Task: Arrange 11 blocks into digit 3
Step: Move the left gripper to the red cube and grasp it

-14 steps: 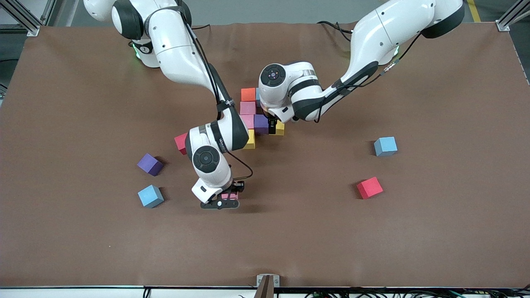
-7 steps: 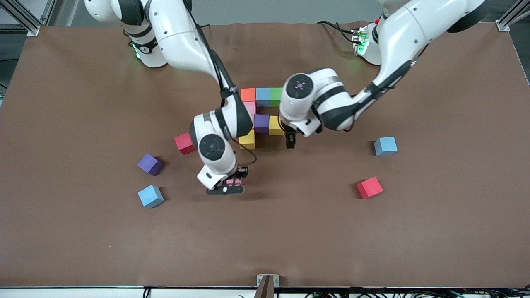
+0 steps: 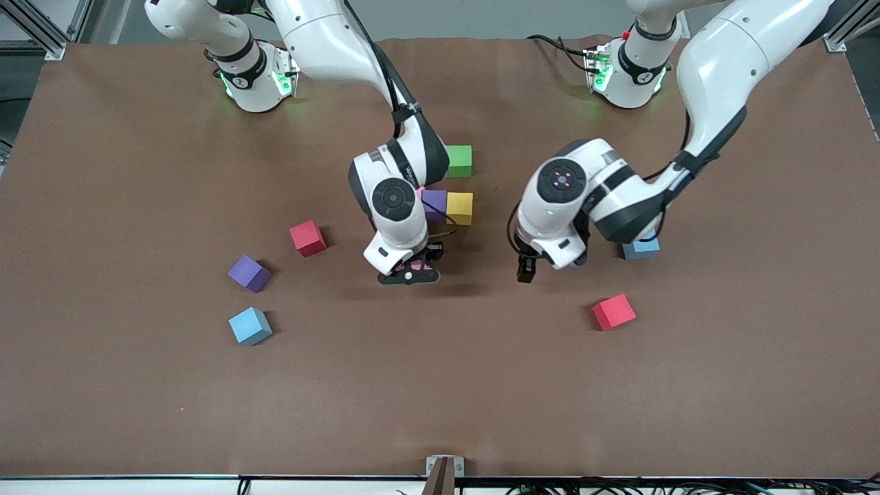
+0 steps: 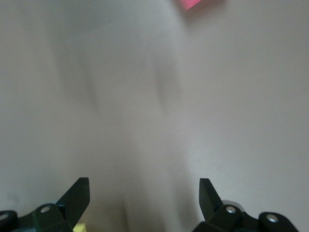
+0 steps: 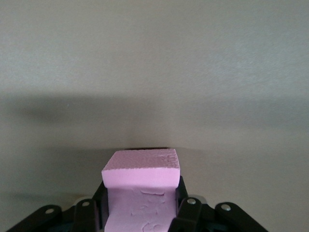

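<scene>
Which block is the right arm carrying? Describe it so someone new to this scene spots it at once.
Start at the cluster of placed cubes mid-table, where the purple block and yellow block sit side by side. Just nearer the front camera hangs the right claw, shut on the pink block. It is the only cube off the table, pinched between black fingers.

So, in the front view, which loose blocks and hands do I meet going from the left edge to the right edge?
purple block → light blue block → red block → right hand holding a pink block → left hand, open → second red block
</scene>
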Robot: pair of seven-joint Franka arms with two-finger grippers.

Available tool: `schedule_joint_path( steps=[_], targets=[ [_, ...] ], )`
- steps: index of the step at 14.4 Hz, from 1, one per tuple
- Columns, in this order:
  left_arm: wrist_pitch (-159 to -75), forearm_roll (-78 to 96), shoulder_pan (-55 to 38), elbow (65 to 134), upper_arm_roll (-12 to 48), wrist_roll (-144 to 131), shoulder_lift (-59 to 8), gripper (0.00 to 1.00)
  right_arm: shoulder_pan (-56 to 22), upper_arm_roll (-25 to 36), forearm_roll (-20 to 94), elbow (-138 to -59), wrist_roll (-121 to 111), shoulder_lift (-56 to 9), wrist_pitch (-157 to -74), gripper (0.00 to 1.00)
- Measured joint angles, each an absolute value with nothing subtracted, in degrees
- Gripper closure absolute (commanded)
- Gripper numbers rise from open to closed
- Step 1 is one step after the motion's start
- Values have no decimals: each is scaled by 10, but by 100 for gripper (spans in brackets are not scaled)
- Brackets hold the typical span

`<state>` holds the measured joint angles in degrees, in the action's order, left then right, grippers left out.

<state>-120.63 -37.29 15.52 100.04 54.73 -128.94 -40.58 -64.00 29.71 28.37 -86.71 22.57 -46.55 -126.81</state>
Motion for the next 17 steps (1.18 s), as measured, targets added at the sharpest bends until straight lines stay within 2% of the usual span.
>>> schedule_joint_path(
  steps=[7,17],
  targets=[
    [-1206,-373,170,943,481,-1012,-406,0,-647,303,285,-892,227,-462,-1290,100],
    [-1212,-373,191,936,422,-663,-419,0,-647,313,285,-927,236,-439,-1292,100]
  ],
)
